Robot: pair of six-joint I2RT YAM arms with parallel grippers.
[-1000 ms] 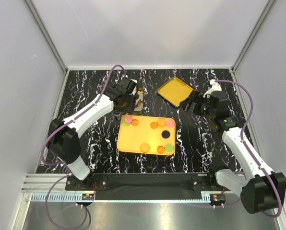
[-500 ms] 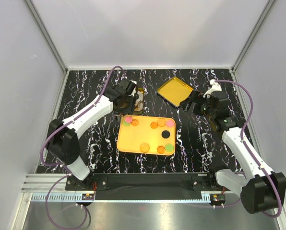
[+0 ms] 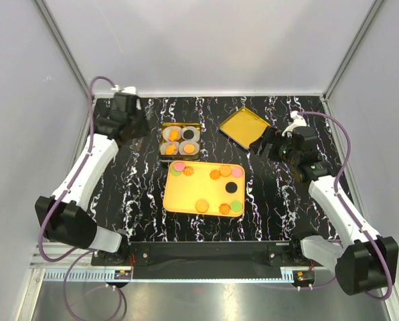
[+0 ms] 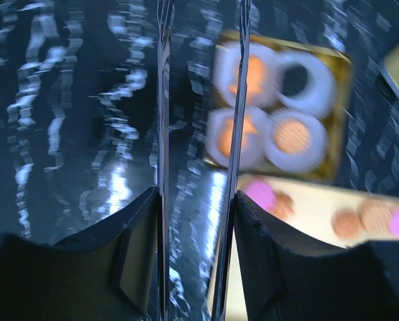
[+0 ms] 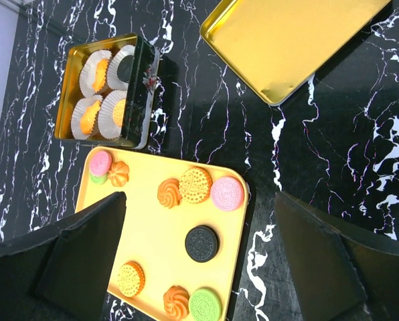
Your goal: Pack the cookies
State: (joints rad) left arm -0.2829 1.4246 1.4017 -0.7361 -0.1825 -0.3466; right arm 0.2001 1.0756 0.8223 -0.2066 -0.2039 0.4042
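Note:
Several cookies lie on a yellow tray (image 3: pixel 186 200), among them a black one (image 3: pixel 231 187), a pink one (image 3: pixel 237 172) and a green one (image 3: pixel 235 206). They also show in the right wrist view, the black cookie (image 5: pixel 203 243) near the middle. A gold tin (image 3: pixel 179 158) behind the tray holds four white paper cups, three with orange cookies and one with a black cookie (image 3: pixel 189 134). My left gripper (image 3: pixel 138 128) is open and empty over the table, left of the tin (image 4: pixel 340 120). My right gripper (image 3: pixel 272 146) is open and empty, over the bare table, behind and to the right of the tray.
The tin's gold lid (image 3: pixel 245 127) lies upside down at the back, right of the tin and close to my right gripper; it shows in the right wrist view (image 5: pixel 290 40). The black marbled table (image 3: pixel 286 200) is walled on three sides.
My left arm has pulled back from the tin to the back left corner, and the four filled cups are uncovered. The right arm has hardly moved.

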